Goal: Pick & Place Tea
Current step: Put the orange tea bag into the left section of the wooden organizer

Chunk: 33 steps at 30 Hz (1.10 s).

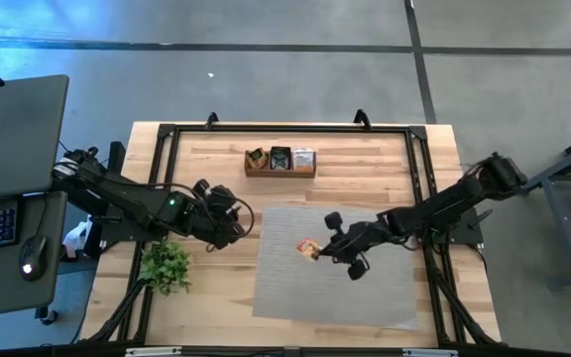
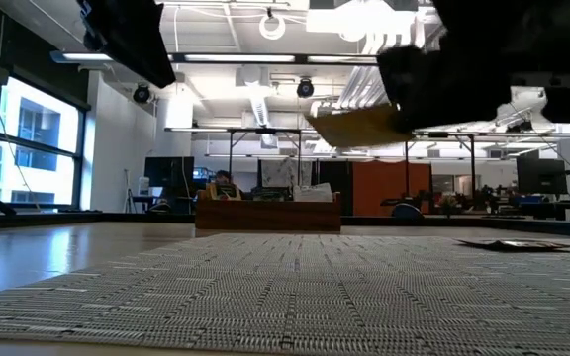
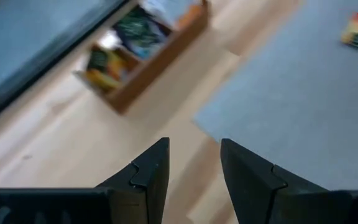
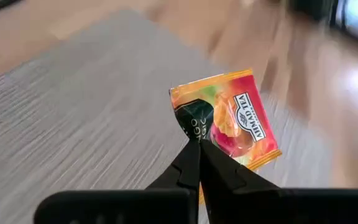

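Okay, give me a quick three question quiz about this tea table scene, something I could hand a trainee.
1. True or false: the right claw is shut on a tea sachet.
2. What does the sachet hang over? A) grey mat B) green plant C) wooden box
3. Fill in: the left claw is ____ and holds nothing.

Key: 1 true; 2 A; 3 open.

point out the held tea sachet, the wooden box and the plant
tea sachet (image 4: 238, 115), right wrist view, orange printed face
wooden box (image 1: 280, 172), high view, front wall
plant (image 1: 167, 266), high view, leaves
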Available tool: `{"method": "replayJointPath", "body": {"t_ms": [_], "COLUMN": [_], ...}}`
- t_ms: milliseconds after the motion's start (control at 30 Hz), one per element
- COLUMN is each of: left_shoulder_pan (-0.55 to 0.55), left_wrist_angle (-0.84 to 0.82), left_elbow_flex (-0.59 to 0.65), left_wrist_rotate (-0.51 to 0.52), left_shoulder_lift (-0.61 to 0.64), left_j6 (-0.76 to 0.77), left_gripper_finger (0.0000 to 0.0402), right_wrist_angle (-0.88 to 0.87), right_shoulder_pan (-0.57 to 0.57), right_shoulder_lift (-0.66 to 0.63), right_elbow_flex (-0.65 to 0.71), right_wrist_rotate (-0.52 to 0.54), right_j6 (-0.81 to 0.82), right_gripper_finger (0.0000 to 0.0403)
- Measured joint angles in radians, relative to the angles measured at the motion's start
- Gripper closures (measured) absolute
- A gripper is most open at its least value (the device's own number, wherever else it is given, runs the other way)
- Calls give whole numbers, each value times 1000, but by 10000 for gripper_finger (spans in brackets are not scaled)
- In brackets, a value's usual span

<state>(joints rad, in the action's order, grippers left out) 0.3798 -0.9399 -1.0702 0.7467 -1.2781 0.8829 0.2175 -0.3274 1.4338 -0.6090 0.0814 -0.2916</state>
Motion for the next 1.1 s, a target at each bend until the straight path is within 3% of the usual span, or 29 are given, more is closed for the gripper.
{"method": "replayJointPath", "body": {"t_ms": [167, 300, 433, 567, 833, 1100], "left_shoulder_pan": [-15, -70, -142, -230, -343, -346], "left_wrist_angle": [139, 275, 371, 374, 362, 402], "left_elbow_flex": [0, 0, -1, -1, 0, -1], "left_wrist_rotate": [-158, -386, -599, -734, -929, -1032], "left_shoulder_lift": [0, -18, -17, -18, -18, -93], "left_j6": [-172, -327, -379, -390, -438, -433], "left_gripper_finger": [260, 260, 260, 260, 260, 260], "right_wrist_angle": [114, 174, 159, 159, 84, 77], "right_shoulder_pan": [1, 1, 7, 8, 16, 65], "right_shoulder_lift": [52, 123, 207, 263, 300, 355], "right_elbow_flex": [-2, -18, -98, -208, -371, -432], "right_wrist_rotate": [-29, -22, 68, 158, 201, 191], "right_j6": [-405, -736, -912, -1104, -1273, -1317], "right_gripper_finger": [402, 402, 402, 402, 402, 403]}}
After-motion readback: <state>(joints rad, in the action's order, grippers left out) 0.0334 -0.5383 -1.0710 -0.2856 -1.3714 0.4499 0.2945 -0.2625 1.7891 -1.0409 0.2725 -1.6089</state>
